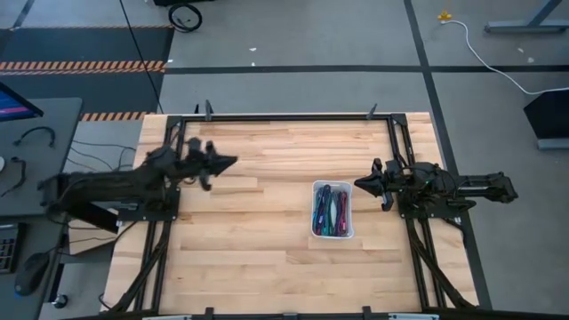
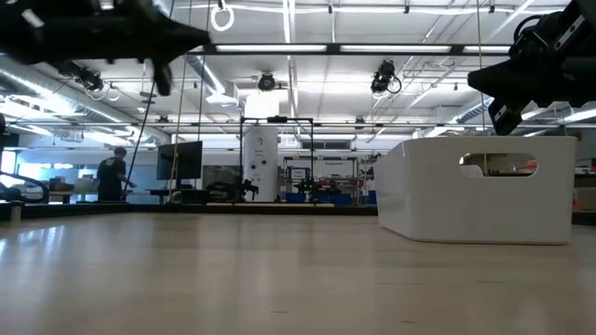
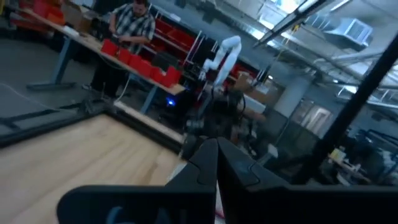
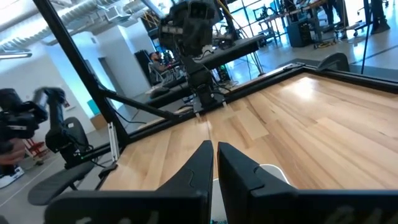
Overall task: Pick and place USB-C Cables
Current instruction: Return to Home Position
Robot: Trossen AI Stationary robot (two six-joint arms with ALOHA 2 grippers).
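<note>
**A:** Top-down on the wooden table (image 1: 258, 258). Where are the cables?

**B:** In the white tray (image 1: 333, 236), a little right of centre. The cables (image 1: 330, 212) lie bunched along its length, and you can see teal, purple, maroon and green strands.

**A:** And the left arm?

**B:** The left gripper (image 1: 233, 162) hangs over the table's left half, well apart from the tray and pointing toward the middle. From its wrist camera the two dark fingers (image 3: 186, 180) are pressed together, meeting in a single point.

**A:** Right side?

**B:** The right gripper (image 1: 357, 185) is just beside the tray's right edge, near the far corner, with its tips facing the other arm. Its fingers (image 4: 245, 177) are drawn together too, with only a thin seam between them.

**A:** What about from table height?

**B:** The tray stands flat on the wood at the right. Both arms are up at the top of the picture, clear of the surface, and the right one is above the tray.
</note>
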